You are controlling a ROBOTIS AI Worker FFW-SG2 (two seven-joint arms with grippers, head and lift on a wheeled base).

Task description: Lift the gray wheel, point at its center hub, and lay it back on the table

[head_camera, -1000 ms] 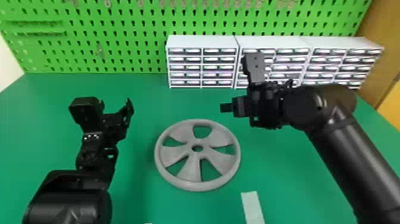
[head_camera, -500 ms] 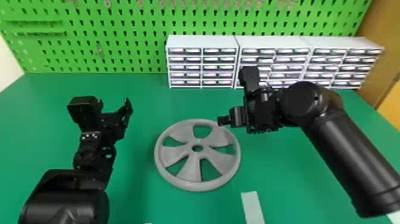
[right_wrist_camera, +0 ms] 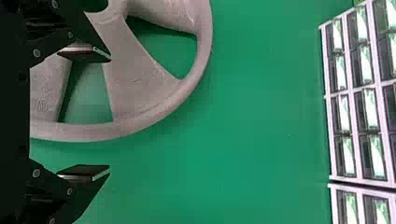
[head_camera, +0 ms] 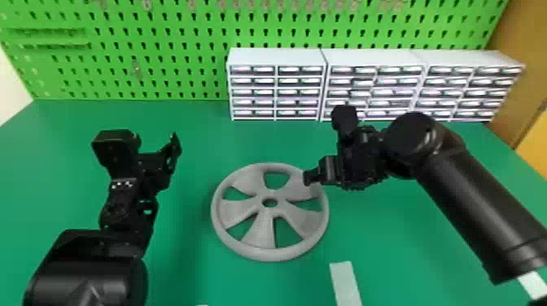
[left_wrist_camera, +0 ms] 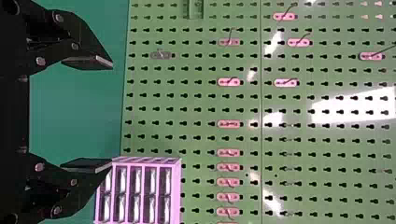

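The wheel [head_camera: 260, 232] lies flat and ungripped on the bench [head_camera: 386, 244]; the step in hand looks like the approach before lifting. The right end effector [right_wrist_camera: 109, 114], fingers apart, is at the rim's [head_camera: 272, 255] two o'clock. Next it should straddle that rim, then close firmly before raising. The left end effector [left_wrist_camera: 112, 114], also spread, stands toward ten o'clock, well apart.

The wheel [head_camera: 260, 232] is plain gray, the tabletop [head_camera: 171, 276] solid green, the pegboard [head_camera: 163, 24] brighter green patterned with rows of dark holes; both pincers, left [head_camera: 156, 140] and right [head_camera: 311, 178], are black.
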